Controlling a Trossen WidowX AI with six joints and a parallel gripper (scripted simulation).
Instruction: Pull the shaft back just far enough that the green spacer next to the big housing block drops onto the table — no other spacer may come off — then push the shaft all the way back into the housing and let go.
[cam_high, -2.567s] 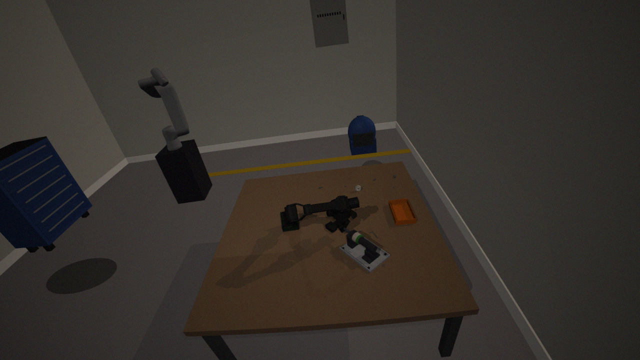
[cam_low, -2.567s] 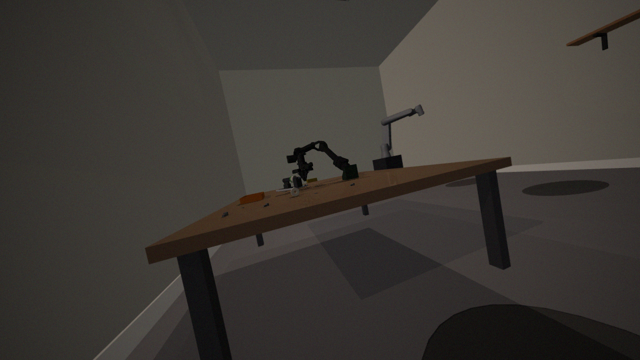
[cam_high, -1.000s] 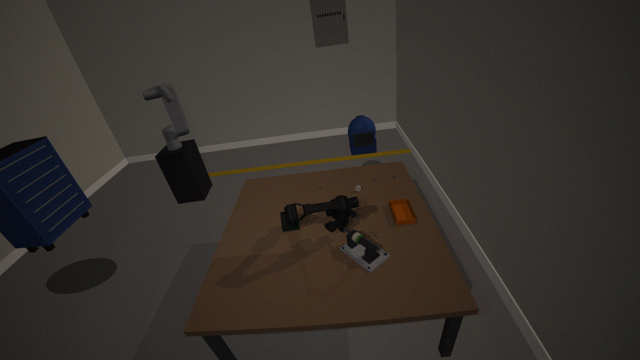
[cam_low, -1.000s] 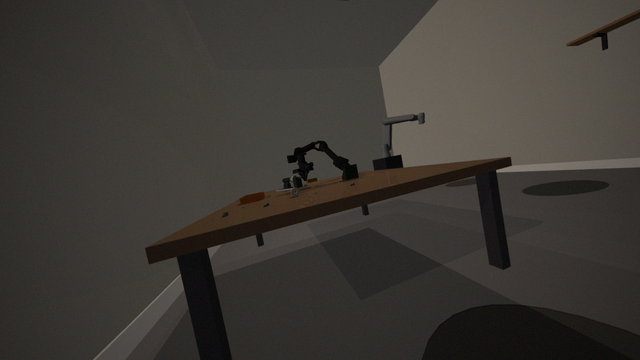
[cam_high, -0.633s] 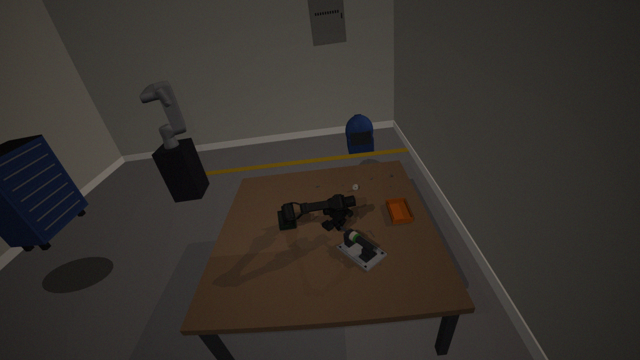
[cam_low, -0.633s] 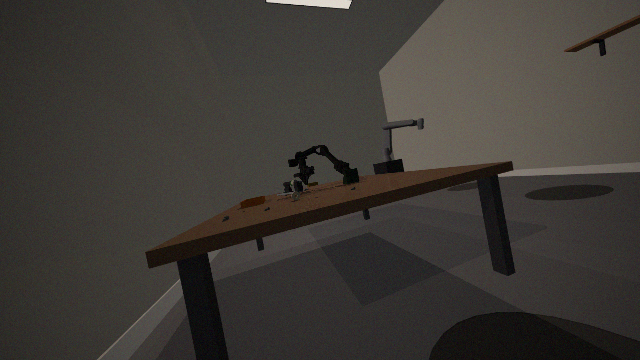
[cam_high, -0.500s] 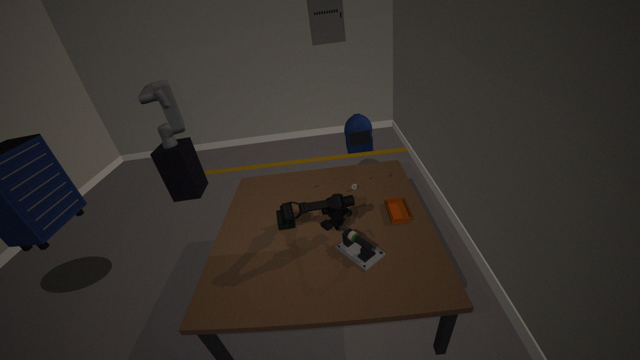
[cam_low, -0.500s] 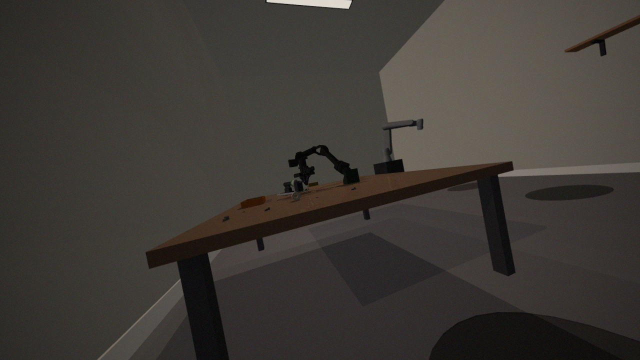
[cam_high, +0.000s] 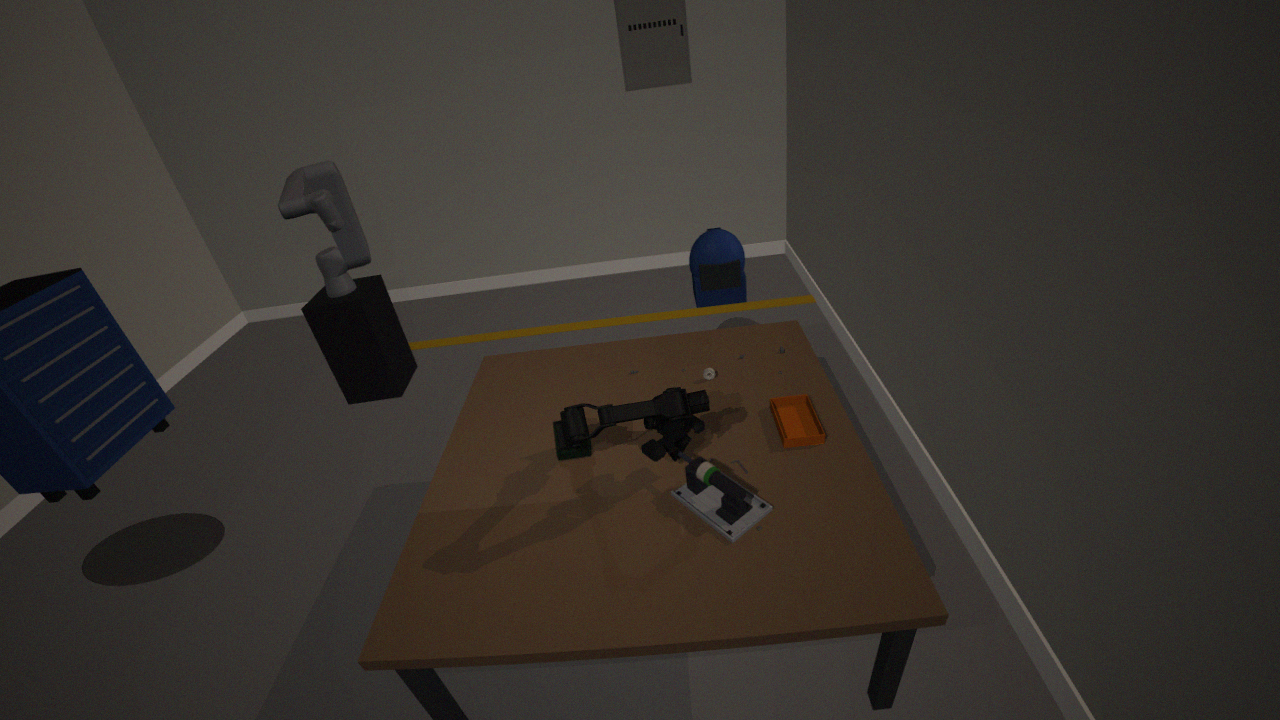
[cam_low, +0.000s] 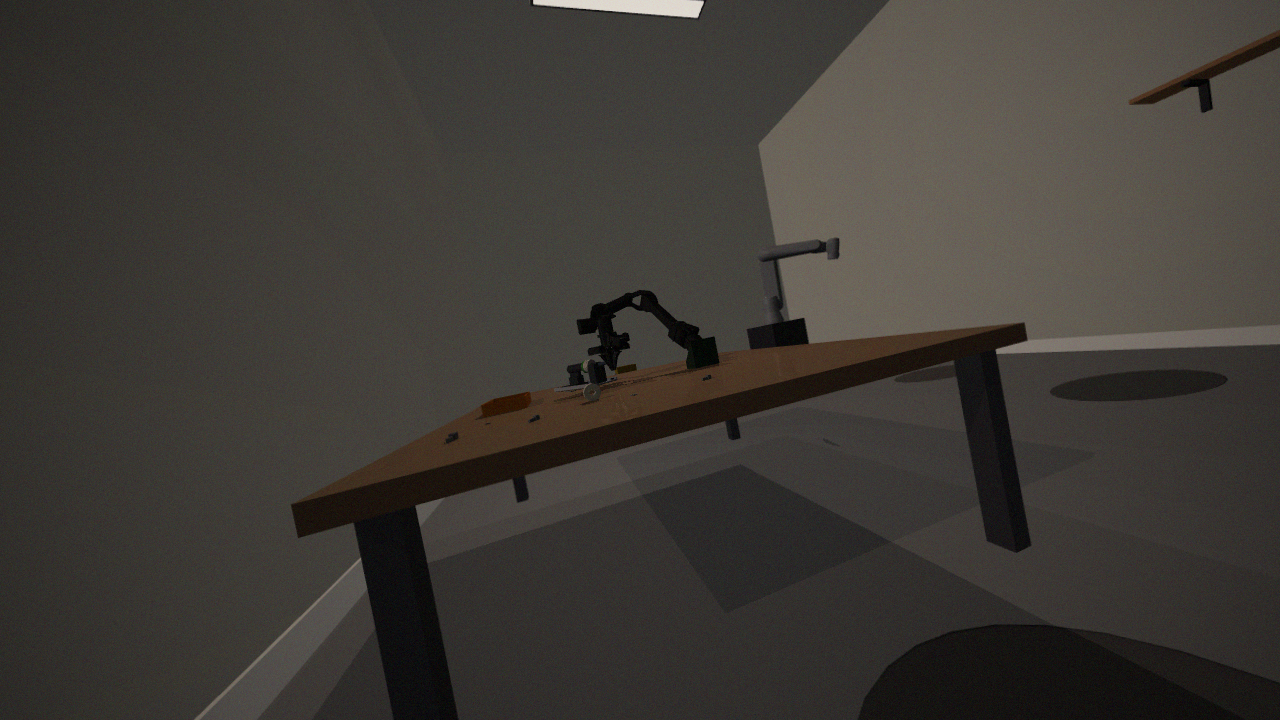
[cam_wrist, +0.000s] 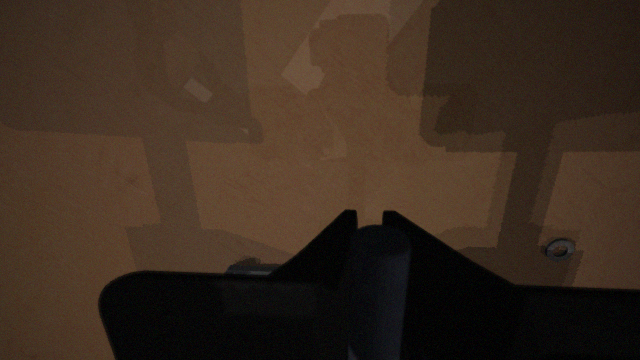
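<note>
From the top, the gripper is nearly closed, gripping the shaft, its lower length cut off in the wrist view. Toward four o'clock, the green spacer sits on the fixture, between blocks; its edges are hard to distinguish.
</note>
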